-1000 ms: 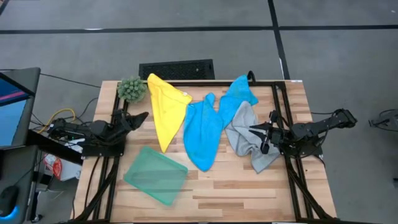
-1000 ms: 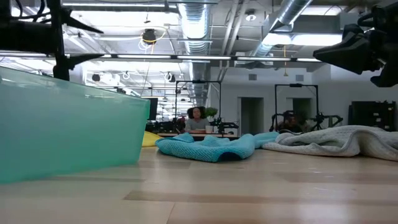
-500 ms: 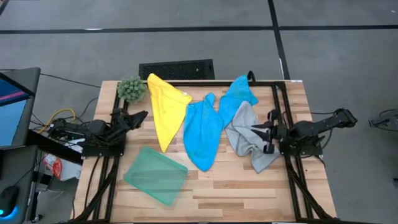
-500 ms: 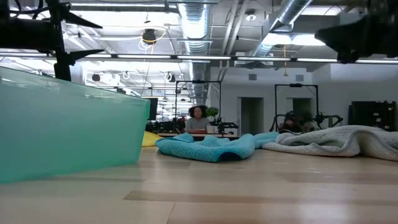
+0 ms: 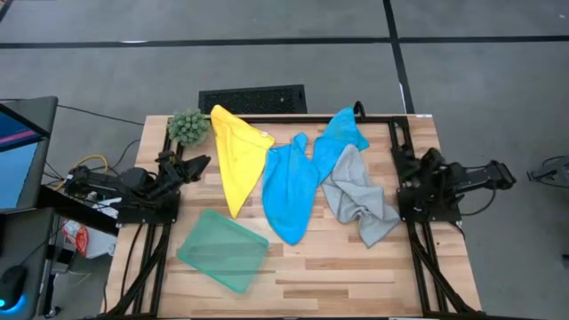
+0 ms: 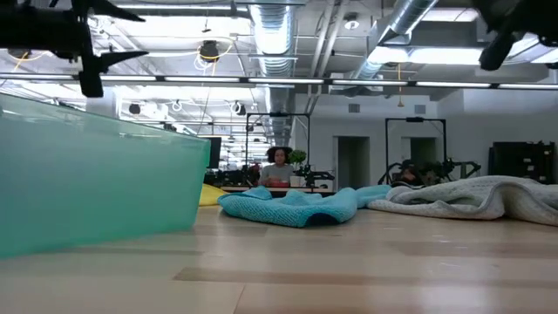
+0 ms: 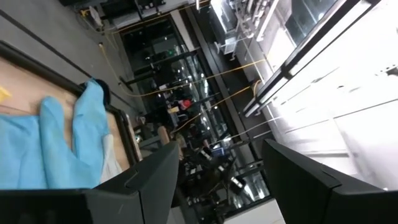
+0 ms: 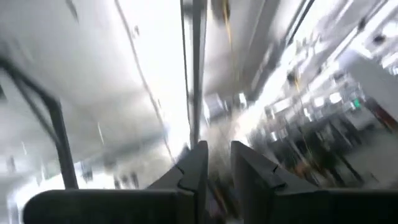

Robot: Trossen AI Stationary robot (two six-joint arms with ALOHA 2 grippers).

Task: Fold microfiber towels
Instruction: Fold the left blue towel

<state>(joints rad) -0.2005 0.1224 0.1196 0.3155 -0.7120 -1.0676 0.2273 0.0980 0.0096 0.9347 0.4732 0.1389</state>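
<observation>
- Pulling back from the grey towel point(image 5: 358, 194), the right arm is now folding up over the worktop's point(image 5: 338, 267) right edge; a second ago its pincer was hanging over the grey towel's right side, and now the right pincer point(image 8: 214, 163) is pointing up at the ceiling, well clear of that towel.
- The right pincer's fingers are standing narrow, with a slim gap between them and nothing in it.
- The left pincer point(image 7: 214, 174) is sitting wide and empty, left of the yellow towel point(image 5: 236, 156), and it is also tilting away from the worktop, toward the room beyond; it is shifting only slightly compared with a second ago.
- The towels themselves are lying just as they were a second ago: the grey towel is bunching in loose wrinkles at the right of the row.
- One blue towel point(image 5: 289, 191) is touching the grey towel's left side, crumpled; the second blue towel point(image 5: 340, 133) is peeking out behind the grey one, toward the far edge.
- The yellow towel is lying beyond the first blue one, farther left of the grey towel, in a long, loose shape.
- The teal plastic tray point(image 5: 223, 250) is lying far left of the grey towel, near the front edge, flat and looking neatly squared.
- My reading: with both arms retreating and no cloth in either pincer, no fold is under way; four towels are waiting to be folded.
</observation>
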